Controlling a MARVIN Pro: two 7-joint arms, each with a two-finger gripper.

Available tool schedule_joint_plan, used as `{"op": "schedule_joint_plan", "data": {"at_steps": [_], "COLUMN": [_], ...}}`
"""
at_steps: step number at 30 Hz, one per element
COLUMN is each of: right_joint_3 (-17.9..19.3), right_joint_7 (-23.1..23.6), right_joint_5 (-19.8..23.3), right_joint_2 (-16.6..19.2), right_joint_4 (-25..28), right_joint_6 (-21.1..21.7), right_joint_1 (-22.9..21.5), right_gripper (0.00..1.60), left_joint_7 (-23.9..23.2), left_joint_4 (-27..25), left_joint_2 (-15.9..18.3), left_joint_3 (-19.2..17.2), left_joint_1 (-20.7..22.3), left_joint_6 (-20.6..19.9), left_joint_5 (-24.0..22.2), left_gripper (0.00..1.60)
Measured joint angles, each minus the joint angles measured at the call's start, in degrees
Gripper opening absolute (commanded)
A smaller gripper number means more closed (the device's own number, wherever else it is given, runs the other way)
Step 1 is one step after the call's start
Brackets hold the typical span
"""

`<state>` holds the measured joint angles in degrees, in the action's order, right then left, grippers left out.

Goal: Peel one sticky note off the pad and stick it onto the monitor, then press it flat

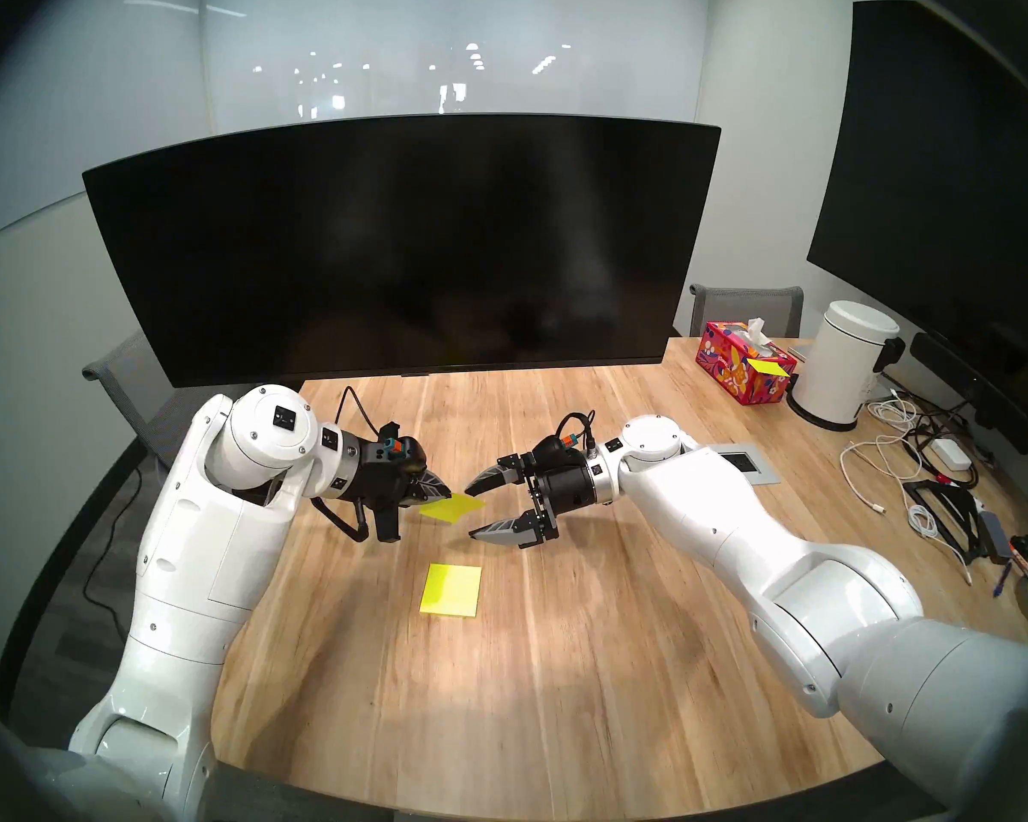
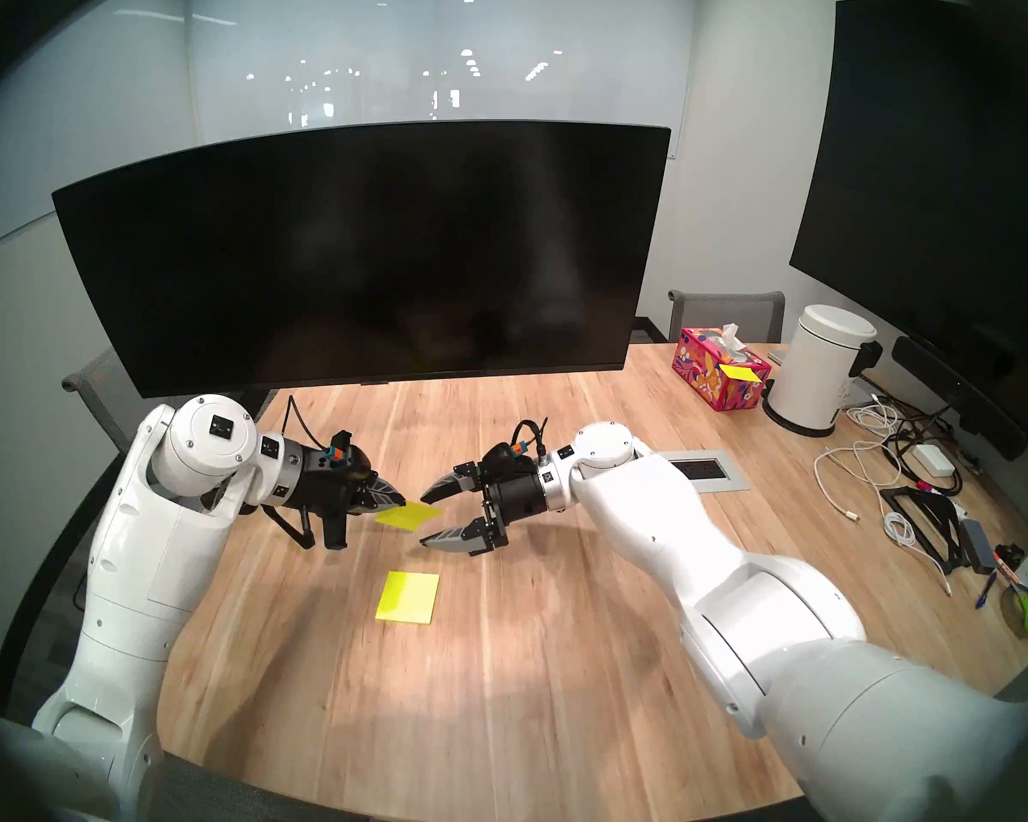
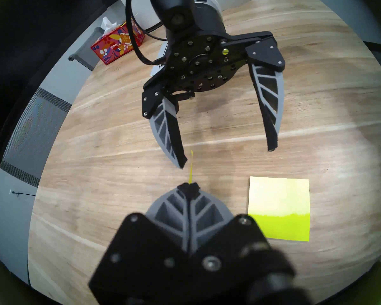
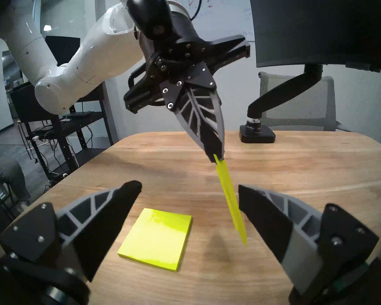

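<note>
My left gripper [image 1: 445,494] is shut on a corner of the yellow-green sticky note [image 1: 449,508] and holds it in the air above the wooden table [image 1: 559,655]. The note shows edge-on in the left wrist view [image 3: 191,174] and in the right wrist view [image 4: 230,199]. My right gripper [image 1: 473,509] is open and faces the left one, its fingers on either side of the note's free edge without touching it. The pad [image 1: 450,589] lies flat on the table below and nearer to me; it also shows in the right wrist view [image 4: 156,236]. The wide curved black monitor [image 1: 399,251] stands behind.
A tissue box [image 1: 743,367] with a yellow note on it, a white bin [image 1: 844,370] and tangled cables [image 1: 909,465] sit at the right. A bigger flat black display [image 1: 945,168] hangs on the right wall. The monitor's arm stand [image 4: 257,133] is clamped at the table's left.
</note>
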<state>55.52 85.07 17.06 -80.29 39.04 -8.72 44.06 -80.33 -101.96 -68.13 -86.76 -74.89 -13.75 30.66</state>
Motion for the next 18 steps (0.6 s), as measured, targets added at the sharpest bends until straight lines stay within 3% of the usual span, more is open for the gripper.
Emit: {"op": "schedule_joint_plan", "data": {"at_steps": [7, 15, 16, 18], "right_joint_3": [0.01, 0.00, 0.00, 0.00], "right_joint_7": [0.00, 0.00, 0.00, 0.00], "right_joint_5": [-0.01, -0.07, -0.07, -0.08], "right_joint_2": [0.52, 0.64, 0.64, 0.63], "right_joint_4": [0.74, 1.18, 1.19, 1.22], "right_joint_6": [0.59, 0.87, 0.88, 0.90], "right_joint_1": [0.41, 0.45, 0.45, 0.47], "right_gripper": [1.60, 1.05, 0.81, 0.75], "left_joint_7": [-0.30, -1.21, -1.25, -1.35], "left_joint_4": [-0.04, -0.26, -0.27, -0.30], "left_joint_2": [-0.32, -0.77, -0.80, -0.89], "left_joint_3": [0.04, 0.05, 0.05, 0.05], "left_joint_1": [0.44, 0.72, 0.74, 0.77], "left_joint_6": [-0.99, -2.16, -2.23, -2.41], "left_joint_5": [-0.20, -0.36, -0.36, -0.37], "left_gripper": [0.00, 0.00, 0.00, 0.00]}}
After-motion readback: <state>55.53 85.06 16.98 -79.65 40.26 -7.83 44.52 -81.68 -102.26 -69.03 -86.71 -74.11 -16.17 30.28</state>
